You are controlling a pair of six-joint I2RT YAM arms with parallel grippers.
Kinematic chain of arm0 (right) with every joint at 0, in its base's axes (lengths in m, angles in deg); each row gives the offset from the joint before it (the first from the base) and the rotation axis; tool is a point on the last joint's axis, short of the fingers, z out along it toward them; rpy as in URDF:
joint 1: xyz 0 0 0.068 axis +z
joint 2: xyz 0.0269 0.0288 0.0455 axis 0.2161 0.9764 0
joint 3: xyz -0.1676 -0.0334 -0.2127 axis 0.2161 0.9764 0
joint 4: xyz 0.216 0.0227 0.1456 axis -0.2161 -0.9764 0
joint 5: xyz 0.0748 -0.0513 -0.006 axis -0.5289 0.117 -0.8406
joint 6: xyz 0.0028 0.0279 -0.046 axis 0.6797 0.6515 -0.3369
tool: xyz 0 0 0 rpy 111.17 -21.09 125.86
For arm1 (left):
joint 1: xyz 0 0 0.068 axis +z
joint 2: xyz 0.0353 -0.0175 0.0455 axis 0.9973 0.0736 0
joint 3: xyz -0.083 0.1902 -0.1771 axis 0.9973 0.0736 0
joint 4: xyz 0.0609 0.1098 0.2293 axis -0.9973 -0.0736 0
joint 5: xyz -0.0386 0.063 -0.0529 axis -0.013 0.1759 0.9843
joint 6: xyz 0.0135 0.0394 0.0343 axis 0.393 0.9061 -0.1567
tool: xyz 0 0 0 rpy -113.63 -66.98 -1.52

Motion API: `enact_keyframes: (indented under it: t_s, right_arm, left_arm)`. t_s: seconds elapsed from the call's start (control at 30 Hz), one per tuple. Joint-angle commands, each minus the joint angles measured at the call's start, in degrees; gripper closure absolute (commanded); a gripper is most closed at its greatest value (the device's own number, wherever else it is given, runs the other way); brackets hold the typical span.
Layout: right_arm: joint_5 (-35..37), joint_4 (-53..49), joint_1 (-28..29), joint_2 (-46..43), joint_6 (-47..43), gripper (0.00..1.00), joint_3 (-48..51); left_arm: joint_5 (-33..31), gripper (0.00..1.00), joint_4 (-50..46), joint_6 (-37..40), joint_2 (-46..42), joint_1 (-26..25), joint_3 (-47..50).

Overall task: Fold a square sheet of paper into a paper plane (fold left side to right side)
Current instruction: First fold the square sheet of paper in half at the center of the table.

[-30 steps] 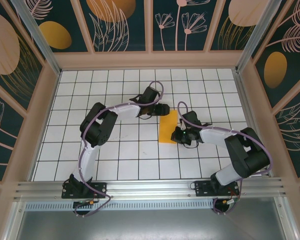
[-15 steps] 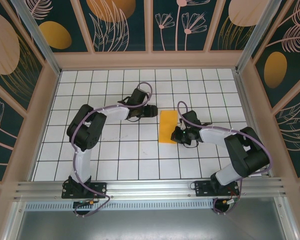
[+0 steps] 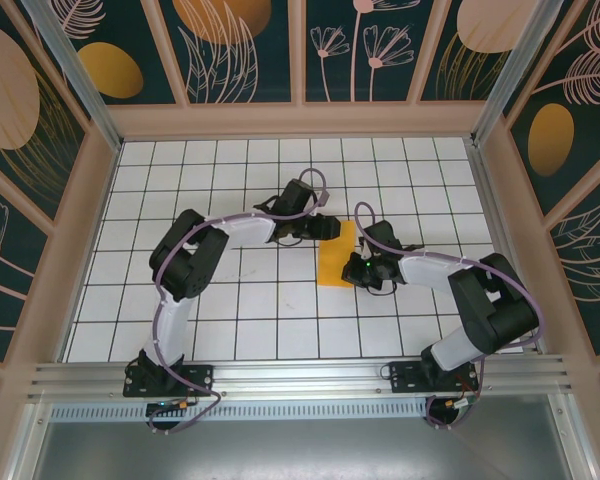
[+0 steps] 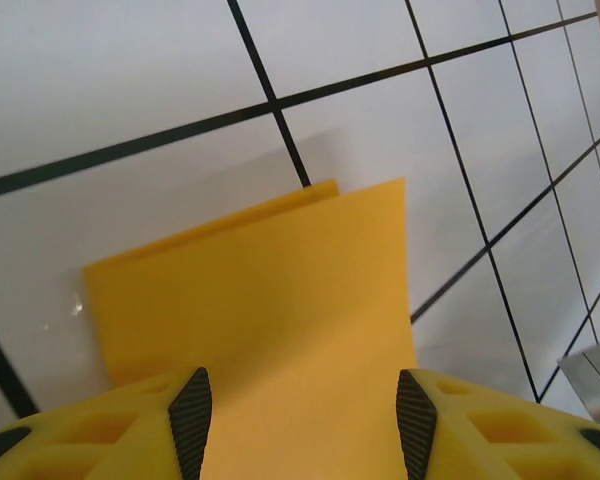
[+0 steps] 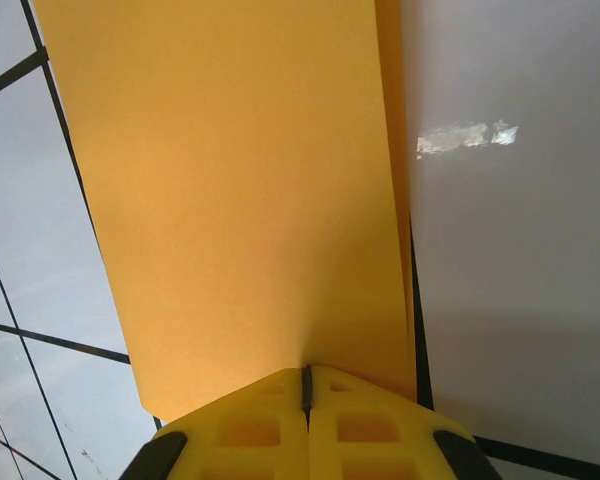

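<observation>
1. My right pincer [image 3: 358,268] sits nearest of the 2 tools, on the right half of the white gridded bench [image 3: 230,300]. Its 2 jaws are pressed fully together, and the right wrist view shows only a thin seam between them. The joined tips meet the near edge of the square sheet of paper [image 3: 335,255]. I cannot tell whether a layer is pinched between them or merely pressed down.

2. The sheet lies flat near the bench centre, folded into a narrow upright rectangle of 2 layers. In the left wrist view the lower layer peeks out a little past the upper one along the far edge.

3. My left pincer [image 3: 327,228] is at the far left corner of the sheet, just beyond the right pincer. Its jaws stand roughly half apart and grip nothing. The dark pads [image 4: 190,425] flank the paper, which runs flat between them.

4. Farthest back stand the patterned wall panels [image 3: 240,50].
</observation>
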Motion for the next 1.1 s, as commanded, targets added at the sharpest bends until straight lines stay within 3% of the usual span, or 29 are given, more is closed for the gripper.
enact_keyframes:
  t_s: [0.0,0.1,0.4,0.73,1.07]
  right_arm:
    - [3.78,-8.71,0.69,3.37,-1.26,0.97,2.00]
    - [3.86,-8.75,0.77,3.54,-1.26,0.97,1.91]
    - [4.21,-9.78,0.78,3.94,-1.61,0.97,1.27]
    - [3.47,-9.14,0.86,4.33,-1.70,0.97,1.29]
    - [1.34,-6.41,0.96,2.35,-2.39,0.95,-0.45]
  left_arm:
    - [1.24,0.46,-0.18,-0.12,2.99,0.31,-2.59]
    - [-0.01,0.46,-1.38,0.60,4.32,0.32,-3.91]
    - [-11.94,0.45,-7.74,3.50,8.83,0.83,-8.17]
    - [-13.08,0.43,-8.95,4.28,10.23,4.04,-10.18]
    - [-13.41,0.39,-11.56,8.28,-0.81,6.94,-10.93]
